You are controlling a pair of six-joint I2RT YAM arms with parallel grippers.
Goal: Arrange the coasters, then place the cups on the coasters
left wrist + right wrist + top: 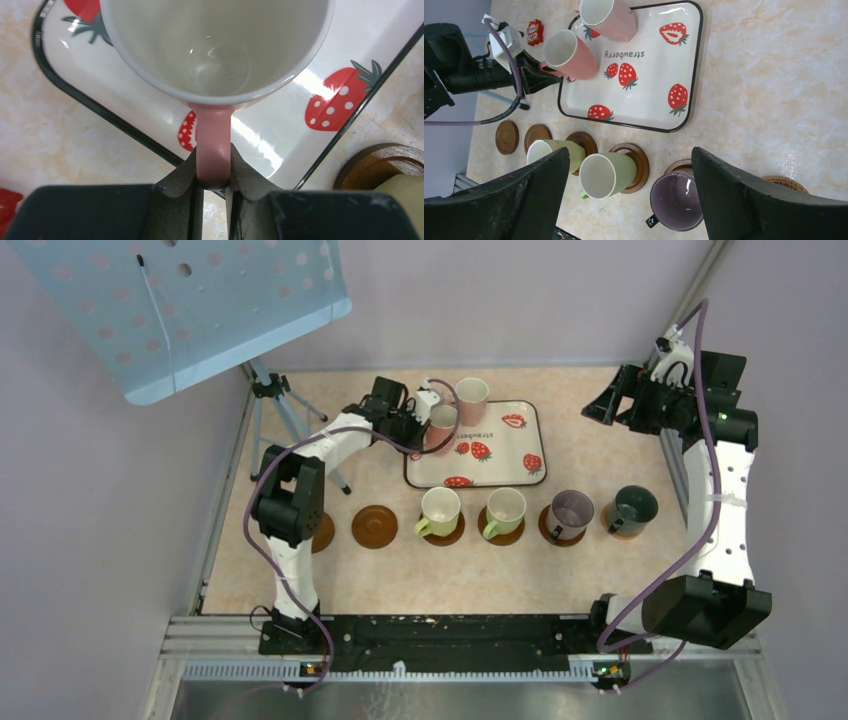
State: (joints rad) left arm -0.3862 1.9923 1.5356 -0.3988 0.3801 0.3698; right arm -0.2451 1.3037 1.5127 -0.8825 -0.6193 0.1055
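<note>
My left gripper (214,177) is shut on the handle of a pink cup (215,45) at the near left part of the strawberry tray (320,55); the same cup (441,427) shows in the top view. A second pink cup (471,400) stands at the tray's back. Two light green cups (440,510) (503,508), a purple-grey cup (571,512) and a dark cup (634,508) each sit on a brown coaster. Two bare coasters (375,526) (322,532) lie to their left, one partly behind my left arm. My right gripper (630,152) hangs open and empty at the back right.
A tripod (270,400) with a blue perforated panel (190,300) stands at the back left, close to my left arm. The tray (500,445) lies behind the row of coasters. A small red sticker (534,31) is on the table to the left of the tray.
</note>
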